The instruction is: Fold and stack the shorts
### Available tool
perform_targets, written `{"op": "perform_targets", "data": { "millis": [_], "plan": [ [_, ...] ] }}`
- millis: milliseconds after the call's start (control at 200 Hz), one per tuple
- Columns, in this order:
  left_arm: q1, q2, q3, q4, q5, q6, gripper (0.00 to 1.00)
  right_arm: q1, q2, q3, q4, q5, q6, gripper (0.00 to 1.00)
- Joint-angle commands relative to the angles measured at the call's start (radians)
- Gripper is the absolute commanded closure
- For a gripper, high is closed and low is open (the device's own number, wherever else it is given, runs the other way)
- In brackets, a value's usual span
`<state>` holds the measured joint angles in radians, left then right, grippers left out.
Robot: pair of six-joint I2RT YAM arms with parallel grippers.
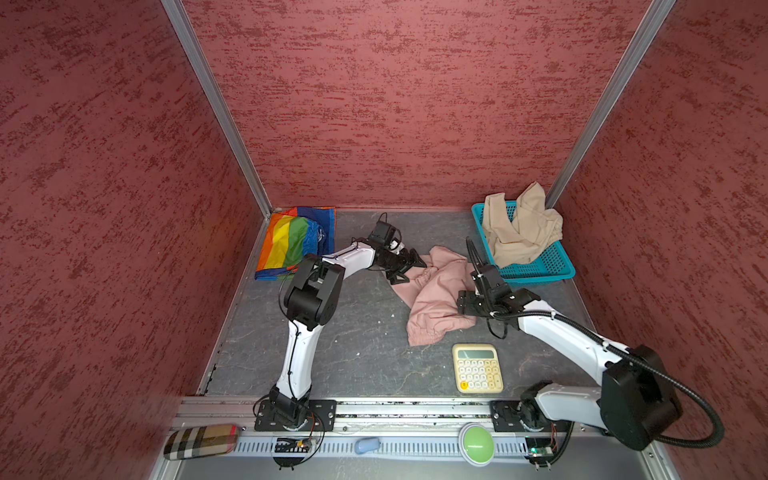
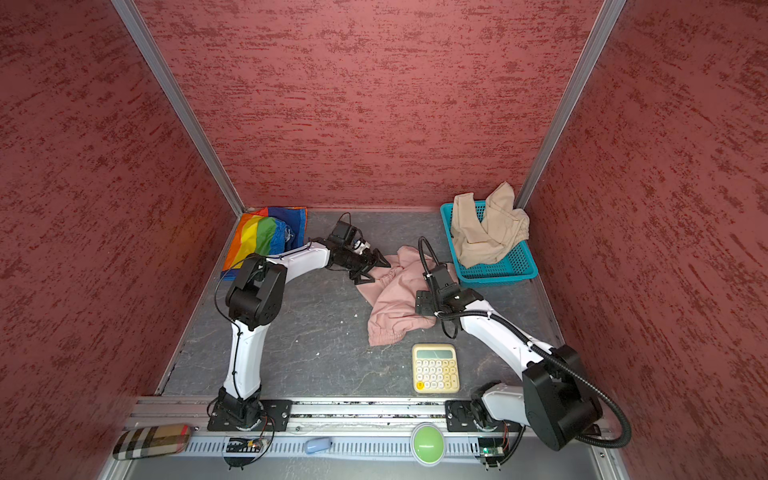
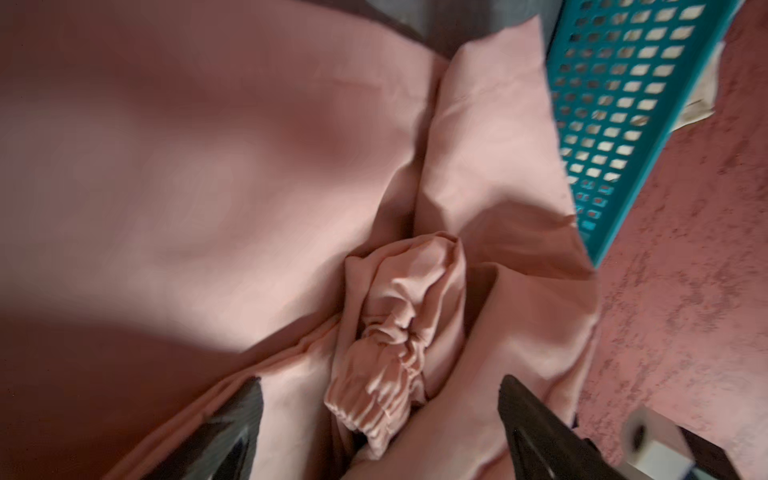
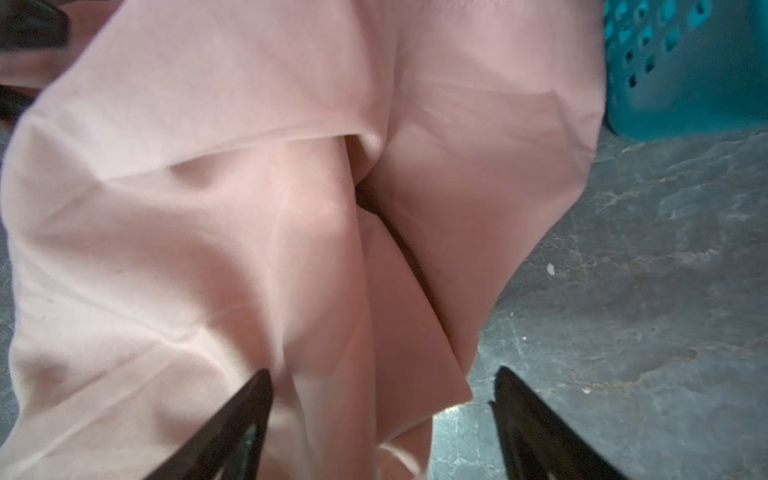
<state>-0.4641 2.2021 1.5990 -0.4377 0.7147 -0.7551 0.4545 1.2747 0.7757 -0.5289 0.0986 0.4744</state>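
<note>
Basically a booth: three walls point(image 1: 415, 104) in a blotchy dark-red textured finish, with bare aluminium posts point(image 1: 216, 108) running up both back corners. The floor point(image 1: 353, 340) is a dark grey slab with pale marble-ish veins and a few white specks. An aluminium rail point(image 1: 395, 409) runs along the front edge. Lighting's soft and even, no harsh shadows.

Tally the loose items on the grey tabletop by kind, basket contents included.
Shorts: 3 (rainbow shorts, pink shorts, beige shorts)
Basket: 1 (teal basket)
Calculator: 1 (cream calculator)
Total: 5
</note>
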Motion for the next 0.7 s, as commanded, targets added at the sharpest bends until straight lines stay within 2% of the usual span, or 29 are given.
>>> {"op": "perform_targets", "data": {
  "millis": [0,100,321,481,696],
  "plan": [
    [-0.015,0.013,0.026,-0.045,-0.033,0.065,0.16,-0.014,-0.039,0.019,0.001,-0.012,0.004,0.03],
    [-0.027,0.026,0.024,-0.021,-0.044,0.054,0.22,-0.025,-0.054,0.027,-0.008,-0.021,-0.002,0.01],
    [-0.037,0.033,0.000,0.061,-0.028,0.013,0.46,-0.039,-0.057,0.052,-0.008,-0.033,0.000,0.01],
    [-0.049,0.031,-0.014,0.134,-0.001,-0.020,0.76,-0.046,-0.020,0.112,-0.003,-0.041,-0.004,0.01],
    [-0.041,0.025,-0.017,0.176,0.039,-0.034,1.00,-0.081,0.074,0.273,-0.017,-0.080,-0.022,0.01]
  ]
}}
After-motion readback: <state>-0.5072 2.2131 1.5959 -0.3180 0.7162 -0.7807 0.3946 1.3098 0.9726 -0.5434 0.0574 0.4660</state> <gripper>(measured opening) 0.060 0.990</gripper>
